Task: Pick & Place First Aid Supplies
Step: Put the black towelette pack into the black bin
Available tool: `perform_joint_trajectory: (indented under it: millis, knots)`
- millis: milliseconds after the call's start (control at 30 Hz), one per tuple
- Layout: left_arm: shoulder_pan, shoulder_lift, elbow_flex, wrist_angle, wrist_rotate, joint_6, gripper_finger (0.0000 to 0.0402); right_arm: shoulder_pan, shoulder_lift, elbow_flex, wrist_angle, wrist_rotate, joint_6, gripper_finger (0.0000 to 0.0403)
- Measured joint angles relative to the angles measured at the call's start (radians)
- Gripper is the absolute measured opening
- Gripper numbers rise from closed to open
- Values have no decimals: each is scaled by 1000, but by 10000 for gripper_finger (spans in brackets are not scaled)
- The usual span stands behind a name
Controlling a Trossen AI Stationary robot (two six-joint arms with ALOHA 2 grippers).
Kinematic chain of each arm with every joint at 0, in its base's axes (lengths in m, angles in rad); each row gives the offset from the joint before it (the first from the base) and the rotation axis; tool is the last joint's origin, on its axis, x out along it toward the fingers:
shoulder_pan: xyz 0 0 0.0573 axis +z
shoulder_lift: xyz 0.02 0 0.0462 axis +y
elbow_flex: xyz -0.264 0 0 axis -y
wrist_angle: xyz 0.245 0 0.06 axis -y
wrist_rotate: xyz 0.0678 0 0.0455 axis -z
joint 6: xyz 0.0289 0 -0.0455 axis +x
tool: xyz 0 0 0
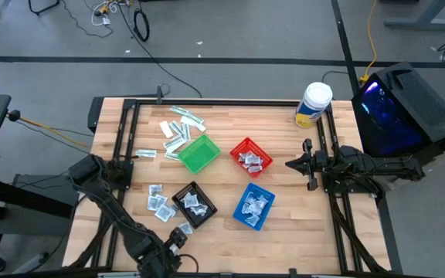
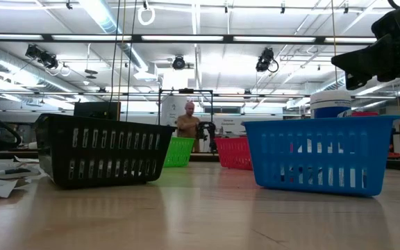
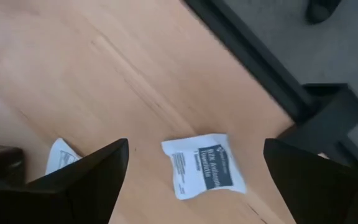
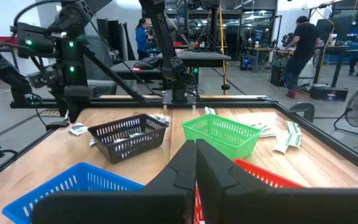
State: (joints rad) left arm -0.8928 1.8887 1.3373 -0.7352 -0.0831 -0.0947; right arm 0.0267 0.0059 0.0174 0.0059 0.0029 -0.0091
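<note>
Sachet (image 3: pixel 204 165): flat, squarish, white wrapper with a dark blue printed panel; small print on it too blurred to read with confidence. Lies on the desk (image 3: pixel 104 68) directly between the spread fingers (image 3: pixel 92 180) of the left pincer (image 1: pixel 178 237), touching neither. A second white packet (image 3: pixel 62 155) lies just beside one finger, partly hidden by it.

Left pincer: fingers wide apart, empty, poised over the desk's near edge, just beside the black basket (image 1: pixel 194 205).

Loose sachets (image 1: pixel 159 202): several more of the same white-and-blue kind, near the left pincer, on the far side of the black basket from the blue one.

Strips (image 1: pixel 182 123): long, narrow, white and pale green, scattered well away from the left pincer, beyond the green basket (image 1: pixel 198 154).

Baskets: four, oblong, slotted plastic. Black, red (image 1: pixel 251 157) and blue (image 1: pixel 253 206) hold white packets; contents of green cannot be told.

Tub (image 1: pixel 313 104): round, white lid, yellow label, writing not legible; near the right pincer (image 1: pixel 290 164).

Right pincer: fingers pressed together, empty, raised beside the red basket.

Desk: pale wood planks, visible grain, black metal frame.
</note>
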Motion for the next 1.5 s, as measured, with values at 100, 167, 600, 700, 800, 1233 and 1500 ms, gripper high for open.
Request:
perform_joint_trajectory:
  millis: [100,167,600,700,800,1233,1500]
  knots:
    - [-1,-7,-45,27,1,0,377,0,0,0,0,0,0,13]
    - [-3,-13,-64,30,3,-4,375,0,0,0,0,0,0,13]
    - [14,-13,-153,80,47,-32,374,0,0,0,0,0,0,13]
    - [17,-13,-154,83,47,-33,374,0,0,0,0,0,0,13]
    - [27,-11,-154,87,58,-33,374,0,0,0,0,0,0,13]
    - [3,-17,-127,84,53,-161,374,0,0,0,0,0,0,13]
    - [-17,-18,-120,74,12,-241,374,0,0,0,0,0,0,13]
